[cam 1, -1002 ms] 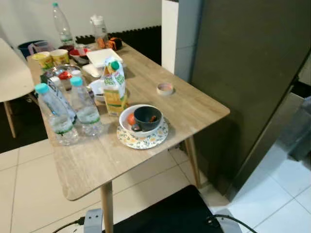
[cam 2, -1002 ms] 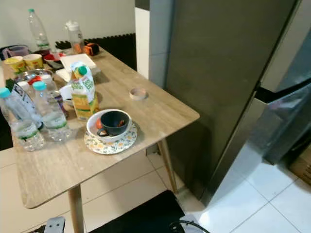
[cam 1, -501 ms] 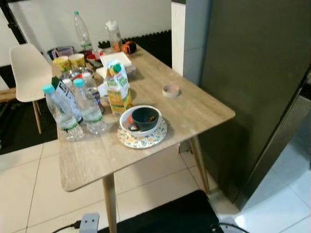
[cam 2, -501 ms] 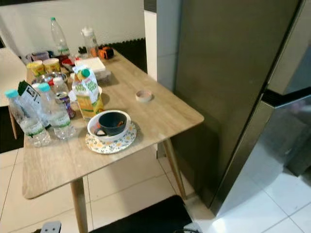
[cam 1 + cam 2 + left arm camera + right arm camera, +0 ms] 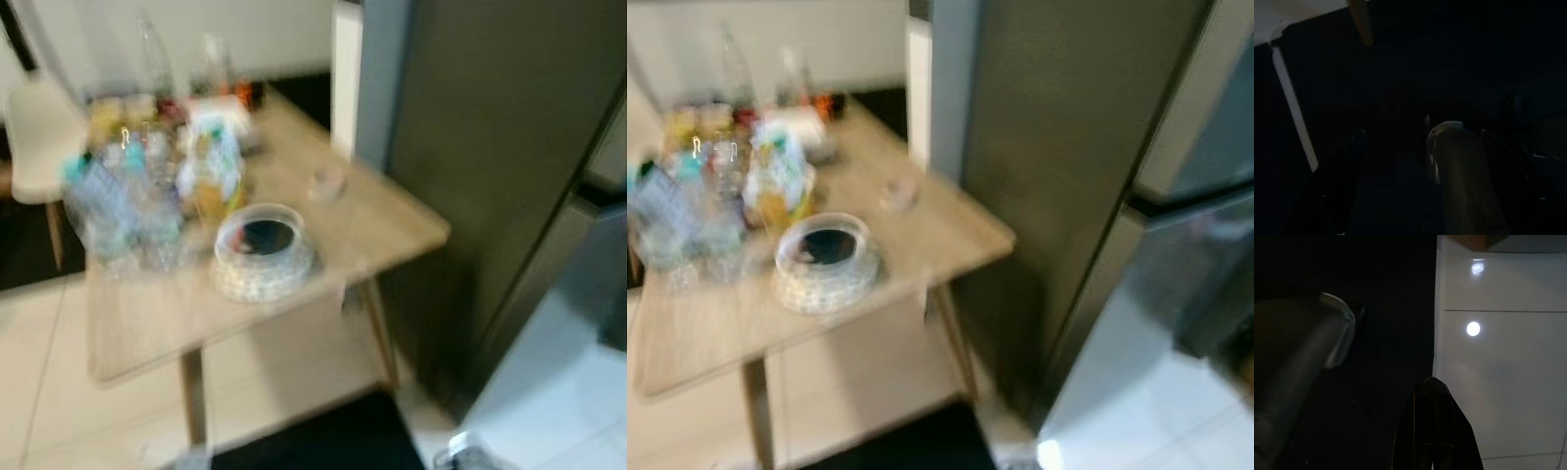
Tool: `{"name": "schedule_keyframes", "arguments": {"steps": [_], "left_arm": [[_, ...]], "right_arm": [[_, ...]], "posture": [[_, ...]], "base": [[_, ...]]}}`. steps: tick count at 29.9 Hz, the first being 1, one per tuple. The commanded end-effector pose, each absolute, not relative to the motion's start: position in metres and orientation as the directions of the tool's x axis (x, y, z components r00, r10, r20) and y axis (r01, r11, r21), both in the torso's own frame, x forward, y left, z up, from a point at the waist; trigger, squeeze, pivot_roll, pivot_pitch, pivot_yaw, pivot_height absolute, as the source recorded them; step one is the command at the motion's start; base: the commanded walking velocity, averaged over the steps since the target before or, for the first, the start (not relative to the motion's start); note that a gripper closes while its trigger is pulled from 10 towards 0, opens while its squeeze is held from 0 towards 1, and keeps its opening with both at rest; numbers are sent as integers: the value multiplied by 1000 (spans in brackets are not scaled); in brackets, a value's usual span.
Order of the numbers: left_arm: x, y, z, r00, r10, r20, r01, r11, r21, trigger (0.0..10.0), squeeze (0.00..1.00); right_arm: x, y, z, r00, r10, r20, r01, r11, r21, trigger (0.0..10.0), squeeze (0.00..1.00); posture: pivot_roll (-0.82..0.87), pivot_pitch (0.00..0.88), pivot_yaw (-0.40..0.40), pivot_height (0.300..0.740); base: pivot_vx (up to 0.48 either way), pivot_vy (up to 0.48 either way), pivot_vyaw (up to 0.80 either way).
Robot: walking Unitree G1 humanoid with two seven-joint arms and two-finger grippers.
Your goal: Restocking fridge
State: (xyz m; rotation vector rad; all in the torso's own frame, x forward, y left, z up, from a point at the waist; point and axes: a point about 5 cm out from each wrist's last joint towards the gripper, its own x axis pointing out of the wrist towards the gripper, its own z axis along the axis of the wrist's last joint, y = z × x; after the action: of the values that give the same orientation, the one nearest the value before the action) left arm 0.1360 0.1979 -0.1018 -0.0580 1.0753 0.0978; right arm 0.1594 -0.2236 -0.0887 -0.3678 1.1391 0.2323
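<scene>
The juice carton (image 5: 209,166) stands upright on the desk (image 5: 294,284) ahead, fridge (image 5: 490,147) to my right; both arms hang low, and I cannot tell how either set of jaws stands.

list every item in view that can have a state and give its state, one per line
fridge: door shut.
juice carton: upright on the table; blur hides whether its cap is on.
water bottles: upright at the table's left edge; blurred.
bowl: upright on a patterned plate; something dark inside, too blurred to name.
right gripper: fingers together, hanging over the floor.
left gripper: hangs in shade.
</scene>
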Motion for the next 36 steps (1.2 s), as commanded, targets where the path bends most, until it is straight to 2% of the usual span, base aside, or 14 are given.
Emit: {"name": "schedule_keyframes", "arguments": {"steps": [1,14,19,23,36], "left_arm": [[132,198,-103,463,51,-885,-92,996,9,10000,0],[138,189,-102,482,4,-876,-58,998,-27,10000,0],[135,190,-103,471,6,-882,-38,999,-13,10000,0],[133,193,-103,474,33,-880,-72,997,-1,10000,0],[127,196,-105,455,53,-889,-76,997,21,10000,0]], "right_arm": [[153,-220,-92,386,2,-923,-368,918,-152,10000,0],[161,-223,-88,396,-4,-918,-386,907,-170,10000,0],[165,-222,-87,404,0,-915,-392,904,-173,10000,0],[165,-221,-87,405,1,-914,-392,904,-173,10000,0],[160,-221,-89,393,4,-919,-399,902,-167,10000,0]], "posture": [[-85,0,0,740],[-74,0,-20,740],[-71,0,-19,740],[-66,0,-19,740],[-70,0,-18,740]], "base": [[0,0,0],[0,0,0],[0,-471,0],[0,-343,0],[0,0,0]]}}
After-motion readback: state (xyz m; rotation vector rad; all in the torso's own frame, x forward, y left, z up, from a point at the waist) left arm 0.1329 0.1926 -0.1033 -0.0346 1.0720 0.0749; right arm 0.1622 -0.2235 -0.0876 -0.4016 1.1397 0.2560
